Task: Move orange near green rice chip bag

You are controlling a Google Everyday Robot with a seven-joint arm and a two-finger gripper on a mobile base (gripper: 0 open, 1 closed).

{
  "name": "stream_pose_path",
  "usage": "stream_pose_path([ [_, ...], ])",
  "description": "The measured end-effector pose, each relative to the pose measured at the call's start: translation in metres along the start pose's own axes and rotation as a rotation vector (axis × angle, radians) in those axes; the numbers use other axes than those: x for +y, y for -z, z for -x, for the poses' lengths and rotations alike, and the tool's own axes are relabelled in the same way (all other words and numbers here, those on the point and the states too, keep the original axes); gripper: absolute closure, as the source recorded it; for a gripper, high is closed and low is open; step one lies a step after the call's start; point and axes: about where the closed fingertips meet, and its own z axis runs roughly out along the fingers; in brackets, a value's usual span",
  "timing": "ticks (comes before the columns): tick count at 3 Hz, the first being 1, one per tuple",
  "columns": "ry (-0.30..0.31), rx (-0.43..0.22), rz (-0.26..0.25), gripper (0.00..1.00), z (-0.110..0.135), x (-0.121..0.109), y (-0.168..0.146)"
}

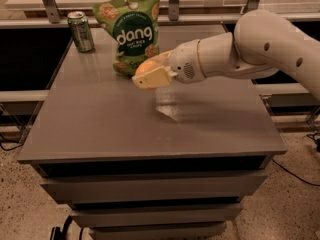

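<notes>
The orange (143,66) is held between my gripper's cream fingers (152,77), lifted above the grey table. My gripper (148,70) is shut on it and hangs just in front of and to the right of the green rice chip bag (131,30). The bag stands upright at the back of the table, with white "dang" lettering. My white arm (260,46) reaches in from the right. Most of the orange is hidden by the fingers.
A small green drink can (80,31) stands at the table's back left corner. The grey table top (100,119) drops off at the front edge above drawers. Metal shelf posts (173,1) and a shelf run behind the table.
</notes>
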Motion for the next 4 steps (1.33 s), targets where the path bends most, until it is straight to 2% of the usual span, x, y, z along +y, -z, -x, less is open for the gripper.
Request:
stream_pose_path([
  [1,-0.033,-0.012,-0.078,1.0,0.014,-0.044,0.006],
  [2,-0.054,-0.013,-0.117,1.0,0.011,-0.071,0.006],
  [4,-0.094,-0.009,-0.134,1.0,-0.021,-0.095,-0.002],
])
